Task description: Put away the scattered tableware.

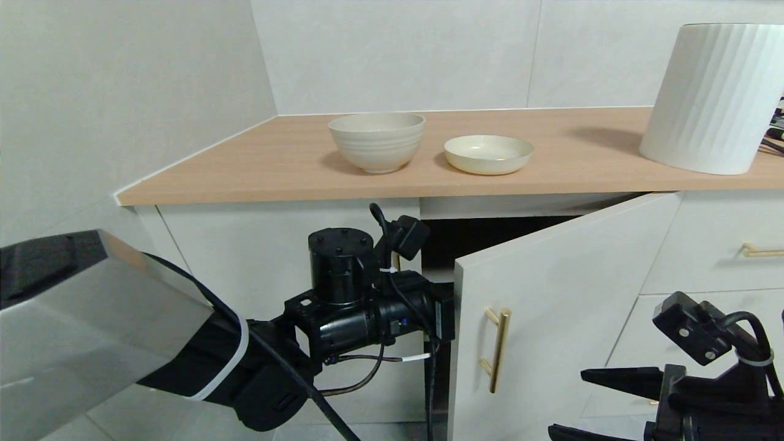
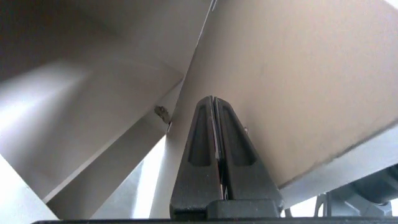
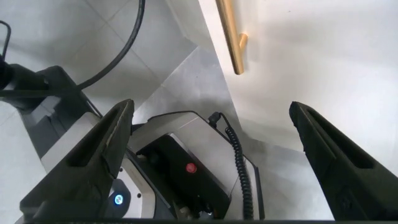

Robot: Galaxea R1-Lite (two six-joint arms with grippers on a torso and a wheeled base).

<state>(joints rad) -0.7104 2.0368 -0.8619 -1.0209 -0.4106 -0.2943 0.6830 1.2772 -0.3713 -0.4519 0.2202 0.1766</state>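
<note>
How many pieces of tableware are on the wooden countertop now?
2. A deep ribbed bowl stands left of centre; a shallow dish sits beside it on the right, not touching. Others may be hidden behind the white container.

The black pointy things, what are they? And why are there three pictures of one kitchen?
They are a robot's two grippers, its pinching hands. The big picture comes from a camera on the robot's head. The two smaller ones come from cameras on its wrists, so each looks along one gripper. The left gripper is pinched shut with nothing in it, right by the open cabinet door. The right gripper is wide open, down low near the door's gold handle. Neither holds anything. On the wooden counter stand a deep bowl and a shallow dish, not yet put away, plus a tall white ribbed pot.
</note>
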